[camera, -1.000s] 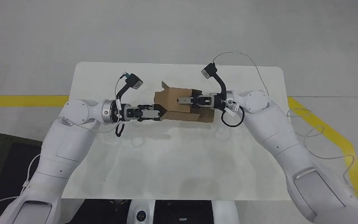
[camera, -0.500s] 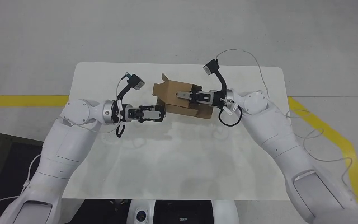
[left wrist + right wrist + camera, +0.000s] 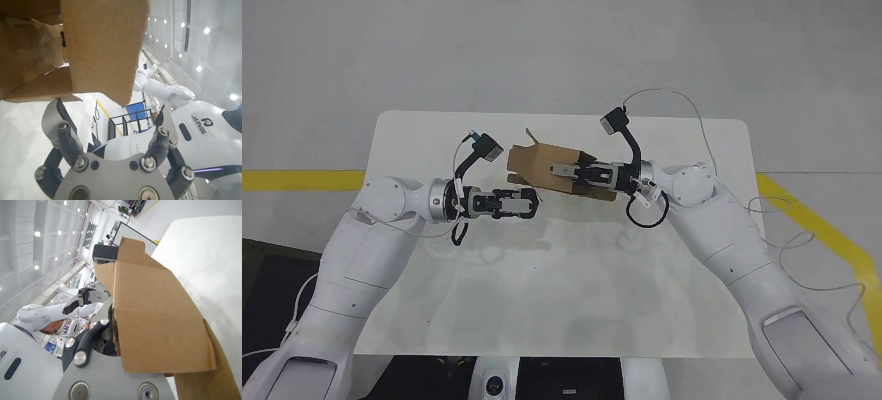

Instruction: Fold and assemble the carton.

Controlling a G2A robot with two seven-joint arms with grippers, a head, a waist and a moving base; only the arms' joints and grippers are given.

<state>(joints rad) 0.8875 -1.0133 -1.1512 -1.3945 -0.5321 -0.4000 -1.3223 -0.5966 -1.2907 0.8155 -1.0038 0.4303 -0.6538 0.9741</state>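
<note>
The brown cardboard carton (image 3: 545, 163) hangs tilted over the far middle of the white table (image 3: 642, 290), its flaps loose. My right gripper (image 3: 565, 172) is shut on one of its walls from the right; in the right wrist view the carton (image 3: 151, 313) covers one finger of that gripper (image 3: 113, 323). My left gripper (image 3: 528, 203) stands open just on the near side of the carton's left corner, holding nothing. In the left wrist view the open fingers (image 3: 63, 115) sit below a hanging flap of the carton (image 3: 102, 47), apart from it.
A yellow floor line (image 3: 302, 180) runs past both sides of the table. The near half of the tabletop is bare white. Cables (image 3: 692, 110) loop off the right arm above the far right corner.
The right gripper has carried the carton left and toward the far edge, tilting it. The left gripper, against the carton's left end before, now stands open and apart from it.
</note>
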